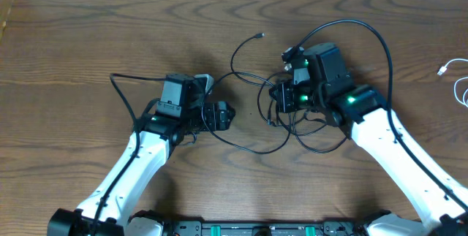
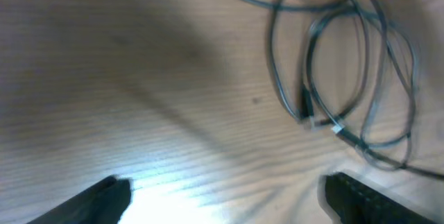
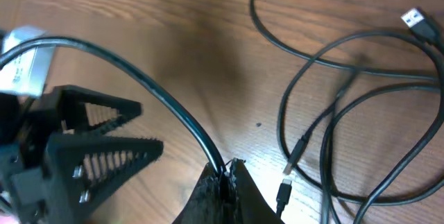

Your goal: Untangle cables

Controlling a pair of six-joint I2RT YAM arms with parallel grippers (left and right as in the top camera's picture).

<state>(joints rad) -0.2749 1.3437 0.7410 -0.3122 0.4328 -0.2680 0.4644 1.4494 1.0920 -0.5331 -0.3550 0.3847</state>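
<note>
We note the right gripper (image 3: 225, 177) clamped shut on a black cable (image 3: 159, 96), the black tangle (image 3: 298, 153) just beside it and the left gripper (image 2: 225, 193) gaping empty nearby, and we advise a slow pull away from that tangle.

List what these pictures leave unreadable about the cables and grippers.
Thin white cable: overhead, cut off by the right edge.
Thin black cables: overhead, crossings hidden under the right gripper; left wrist view, blurred, plugs unreadable.
Left gripper: left wrist view, fingers cropped by the bottom edge.
</note>
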